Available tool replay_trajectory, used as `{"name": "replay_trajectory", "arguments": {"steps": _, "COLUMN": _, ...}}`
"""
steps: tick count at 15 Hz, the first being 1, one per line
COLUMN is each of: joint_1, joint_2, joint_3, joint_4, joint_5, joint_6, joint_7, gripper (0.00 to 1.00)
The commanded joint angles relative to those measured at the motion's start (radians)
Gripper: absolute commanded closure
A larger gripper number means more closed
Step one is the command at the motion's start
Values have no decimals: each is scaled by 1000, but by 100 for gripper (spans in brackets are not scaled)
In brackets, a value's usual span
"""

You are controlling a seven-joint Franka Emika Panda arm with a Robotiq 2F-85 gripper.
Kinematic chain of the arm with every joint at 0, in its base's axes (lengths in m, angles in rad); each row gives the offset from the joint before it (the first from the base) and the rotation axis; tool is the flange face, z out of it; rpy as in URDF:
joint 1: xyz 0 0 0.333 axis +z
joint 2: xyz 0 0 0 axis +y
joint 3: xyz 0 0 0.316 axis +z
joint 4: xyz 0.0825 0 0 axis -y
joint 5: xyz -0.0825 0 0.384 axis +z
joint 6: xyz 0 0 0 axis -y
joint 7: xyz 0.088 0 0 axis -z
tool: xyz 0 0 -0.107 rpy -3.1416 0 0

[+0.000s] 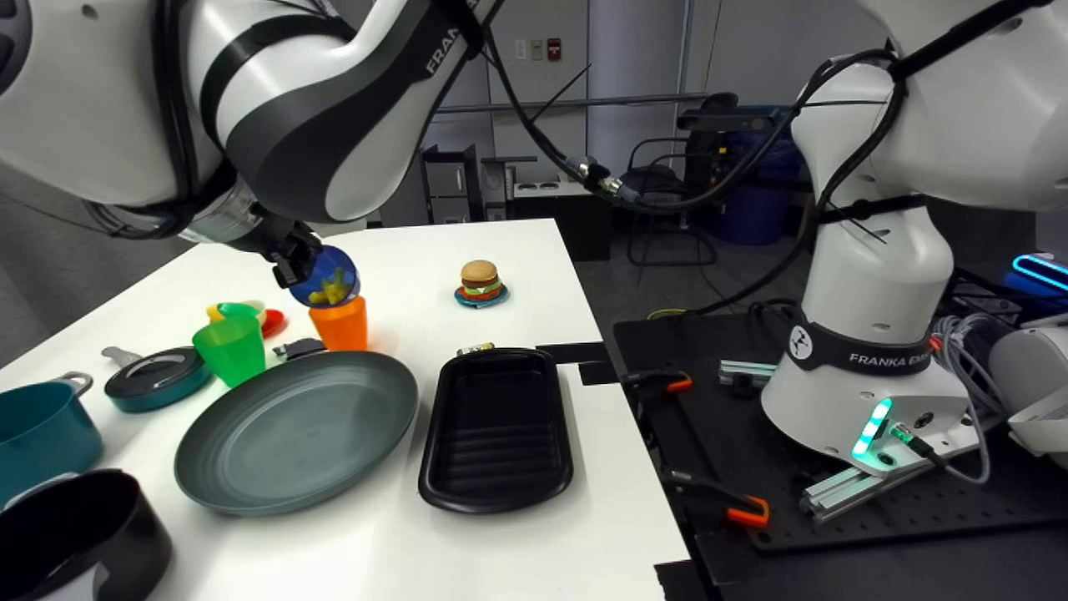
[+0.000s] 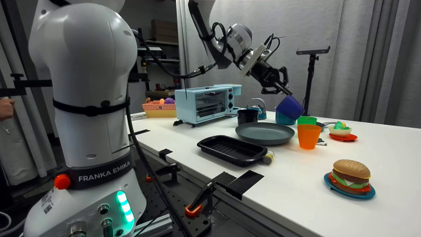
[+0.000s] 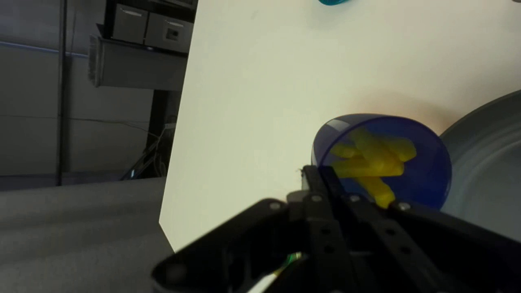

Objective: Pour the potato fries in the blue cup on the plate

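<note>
My gripper (image 3: 319, 170) is shut on the rim wall of the blue cup (image 3: 427, 175), with one finger inside the cup. The cup also shows in both exterior views (image 1: 340, 260) (image 2: 290, 108), tilted and held above the table. Several yellow potato fries (image 3: 376, 160) lie inside the cup; they show through it in an exterior view (image 1: 331, 290). The dark grey-green plate (image 1: 292, 442) is bare on the table, also seen in an exterior view (image 2: 265, 133). In the wrist view the cup's edge overlaps the plate's rim (image 3: 496, 183).
An orange cup (image 1: 340, 325) stands close below the blue cup, by the plate. A green cup (image 1: 230, 349) stands at the plate's edge. A black tray (image 1: 498, 434), a toy burger (image 1: 480, 280), a black pot (image 2: 247, 117) and a toaster oven (image 2: 209, 102) are nearby.
</note>
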Motion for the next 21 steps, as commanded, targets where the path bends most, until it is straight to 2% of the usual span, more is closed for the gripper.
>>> {"name": "replay_trajectory", "arguments": {"steps": 1, "joint_1": 26, "joint_2": 50, "joint_3": 23, "joint_4": 26, "joint_5": -104, "joint_6": -96, "joint_7": 59, "gripper": 99}}
{"name": "replay_trajectory", "arguments": {"steps": 9, "joint_1": 91, "joint_2": 128, "joint_3": 93, "joint_4": 62, "joint_5": -247, "joint_6": -232, "joint_7": 125, "gripper": 99}}
{"name": "replay_trajectory", "arguments": {"steps": 12, "joint_1": 111, "joint_2": 142, "joint_3": 104, "joint_4": 71, "joint_5": -332, "joint_6": -275, "joint_7": 157, "gripper": 99}}
{"name": "replay_trajectory", "arguments": {"steps": 21, "joint_1": 120, "joint_2": 169, "joint_3": 127, "joint_4": 79, "joint_5": -482, "joint_6": -390, "joint_7": 265, "gripper": 99}}
